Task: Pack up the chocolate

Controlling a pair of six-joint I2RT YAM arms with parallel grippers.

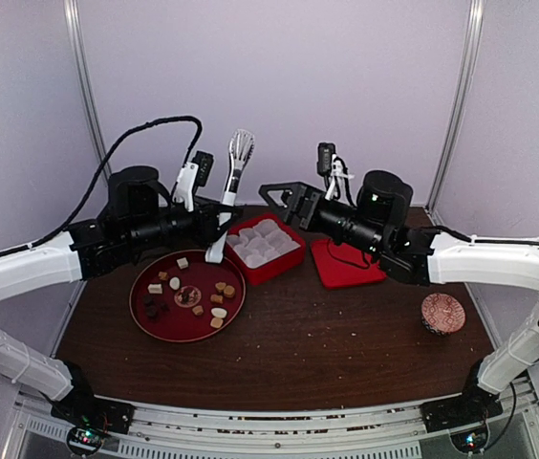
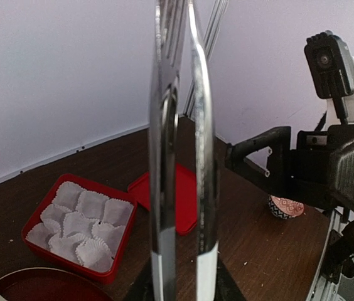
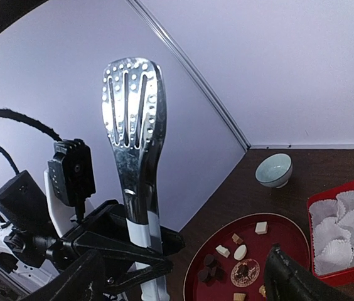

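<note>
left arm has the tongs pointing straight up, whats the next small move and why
Probably tilt the tongs tips-down toward the plate. The left gripper grips their handle with the tips up in the air, the right gripper is open and not holding them, the chocolate all sits on the plate, and the paper cups in the box are empty.

Brown tabletop (image 1: 346, 354). Red box (image 1: 285, 267) mid-far, filled with white paper cups (image 1: 263, 243). Red lid (image 1: 341, 273) flat just right of the box. Round dark-red tray (image 1: 179, 328) left of the box. Metal tongs (image 1: 234, 182) upright over the tray's far edge. Patterned bowl (image 1: 442, 313) near right.
</note>
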